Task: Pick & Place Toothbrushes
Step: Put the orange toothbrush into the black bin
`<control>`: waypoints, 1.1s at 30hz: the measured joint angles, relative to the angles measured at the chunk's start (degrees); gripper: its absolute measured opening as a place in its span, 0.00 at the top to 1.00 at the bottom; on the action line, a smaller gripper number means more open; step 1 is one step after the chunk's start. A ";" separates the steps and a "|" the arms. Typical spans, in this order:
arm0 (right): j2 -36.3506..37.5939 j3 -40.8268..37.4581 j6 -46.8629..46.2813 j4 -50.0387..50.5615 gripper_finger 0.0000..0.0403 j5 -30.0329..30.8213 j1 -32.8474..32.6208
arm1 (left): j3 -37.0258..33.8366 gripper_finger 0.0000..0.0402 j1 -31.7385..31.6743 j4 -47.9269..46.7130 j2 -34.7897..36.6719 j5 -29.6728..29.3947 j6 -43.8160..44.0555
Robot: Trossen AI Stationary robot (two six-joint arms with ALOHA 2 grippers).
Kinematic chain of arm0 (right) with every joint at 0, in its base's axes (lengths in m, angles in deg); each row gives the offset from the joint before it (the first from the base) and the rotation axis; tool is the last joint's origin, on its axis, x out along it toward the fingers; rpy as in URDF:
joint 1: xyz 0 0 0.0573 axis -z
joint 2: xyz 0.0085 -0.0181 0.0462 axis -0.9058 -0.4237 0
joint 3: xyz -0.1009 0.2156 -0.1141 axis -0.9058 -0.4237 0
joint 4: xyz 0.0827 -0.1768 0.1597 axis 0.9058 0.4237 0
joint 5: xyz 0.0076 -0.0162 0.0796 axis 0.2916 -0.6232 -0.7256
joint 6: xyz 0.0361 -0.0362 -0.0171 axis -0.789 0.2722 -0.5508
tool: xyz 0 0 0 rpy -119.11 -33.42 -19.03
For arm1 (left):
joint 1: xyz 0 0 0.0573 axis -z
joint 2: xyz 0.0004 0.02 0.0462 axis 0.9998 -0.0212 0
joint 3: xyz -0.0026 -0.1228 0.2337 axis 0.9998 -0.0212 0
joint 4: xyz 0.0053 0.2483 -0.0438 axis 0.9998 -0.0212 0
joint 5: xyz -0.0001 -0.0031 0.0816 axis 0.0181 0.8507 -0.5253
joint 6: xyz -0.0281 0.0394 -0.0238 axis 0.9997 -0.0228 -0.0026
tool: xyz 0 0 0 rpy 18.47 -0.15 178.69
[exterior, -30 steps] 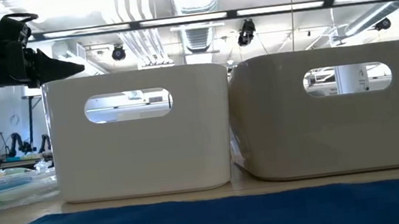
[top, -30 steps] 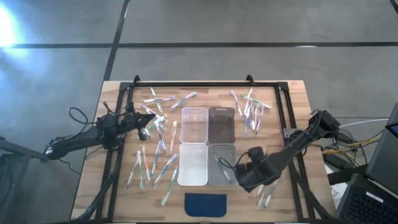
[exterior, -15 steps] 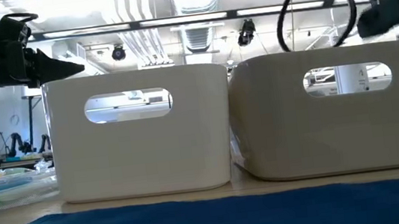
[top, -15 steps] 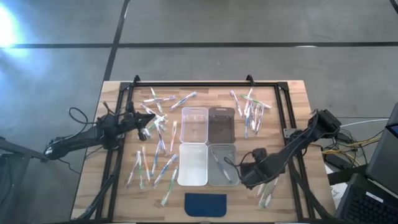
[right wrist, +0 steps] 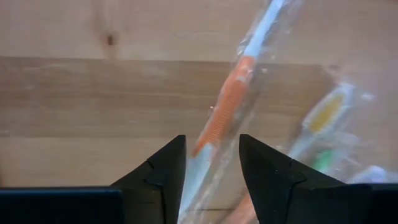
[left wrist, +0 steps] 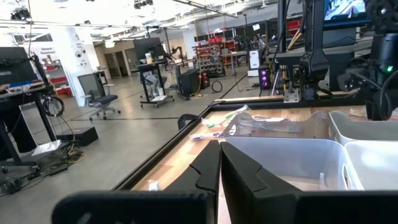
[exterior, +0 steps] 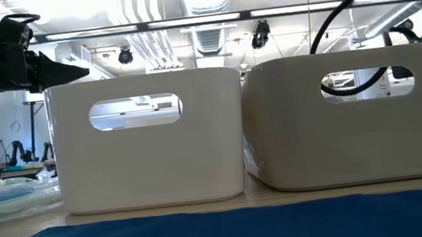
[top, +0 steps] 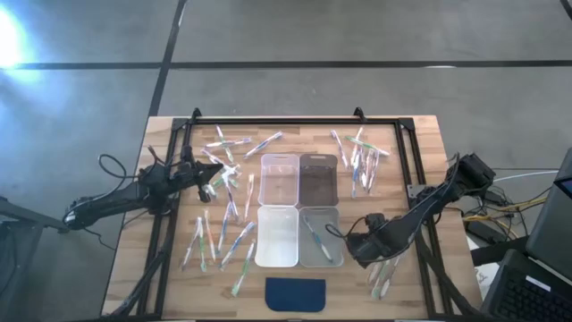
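Many thin toothbrushes in clear wrappers lie flat on the wooden table: clusters at the left (top: 219,237), far left (top: 237,143), far right (top: 362,156) and near right (top: 382,275). One lies in the near right bin (top: 315,238). My right gripper (top: 370,254) points down over the near right cluster, open. Its fingers stand on either side of an orange-handled toothbrush (right wrist: 219,118) that lies on the wood. My left gripper (left wrist: 219,163) is shut with nothing in it and hangs level above the left cluster (top: 211,175).
Four bins (top: 280,179) stand two by two at the table's middle. A dark blue pad (top: 296,293) lies at the near edge. A black frame (top: 277,121) runs round the work area. A yellow-and-green toothbrush (right wrist: 323,118) lies right beside the orange one.
My right gripper has sunk and gone from the near right bin's edge toward the table's right edge, down to the near right cluster of toothbrushes. In the low view its arm has dropped from the top to behind the right bin.
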State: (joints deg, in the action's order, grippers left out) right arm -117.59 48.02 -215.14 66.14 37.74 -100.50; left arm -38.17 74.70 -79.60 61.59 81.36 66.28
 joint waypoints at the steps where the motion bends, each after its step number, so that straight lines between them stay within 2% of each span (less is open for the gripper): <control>1: 0.16 -0.95 0.00 -1.99 0.66 0.02 0.00 | 0.00 0.96 0.00 0.00 0.00 0.00 0.00; 4: 0.84 -3.27 -0.08 -5.56 0.67 0.08 -0.04 | 0.00 0.96 0.00 0.00 0.00 0.00 0.00; 11: 0.87 -4.48 -0.81 -6.31 0.73 0.34 -0.04 | 0.00 0.96 -0.01 0.00 0.00 0.02 0.00; 24: 0.69 -4.31 -0.42 -6.88 0.95 0.80 -0.04 | 0.00 0.96 -0.04 0.00 0.00 0.02 0.00; 29: 0.81 -4.37 -0.64 -6.86 0.94 1.24 -0.04 | 0.00 0.96 -0.04 0.00 0.00 0.02 0.00; 33: 1.85 -4.47 -0.39 -7.01 0.94 3.81 -0.09 | 0.00 0.96 -0.02 0.00 0.00 0.02 0.00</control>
State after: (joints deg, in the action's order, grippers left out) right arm -115.74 43.55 -215.53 59.13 41.55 -100.59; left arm -38.17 74.68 -79.60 61.59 81.38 66.28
